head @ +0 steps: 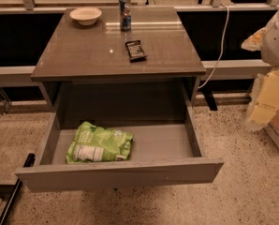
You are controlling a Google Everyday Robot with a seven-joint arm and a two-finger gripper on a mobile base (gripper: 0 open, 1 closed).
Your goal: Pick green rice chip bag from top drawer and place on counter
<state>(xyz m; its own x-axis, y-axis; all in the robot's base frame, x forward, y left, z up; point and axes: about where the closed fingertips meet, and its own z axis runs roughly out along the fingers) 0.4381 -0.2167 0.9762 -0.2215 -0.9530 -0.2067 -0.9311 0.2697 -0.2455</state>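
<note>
The green rice chip bag (pixel 99 144) lies flat in the left half of the open top drawer (pixel 163 144), its white label panel facing the drawer's front panel (pixel 121 172). The drawer is pulled fully out below the counter (pixel 83 55), a glossy grey-brown tabletop. My gripper is in view. Its white rounded body shows, with yellowish fingers, at the right edge, well away from the bag.
On the counter stand a white bowl (pixel 85 16) at the back left, a can (pixel 125 13) at the back middle and a small dark wrapper (pixel 135 50) near the centre. A white cable (pixel 219 46) hangs at the right. A pale box stands on the floor at the right.
</note>
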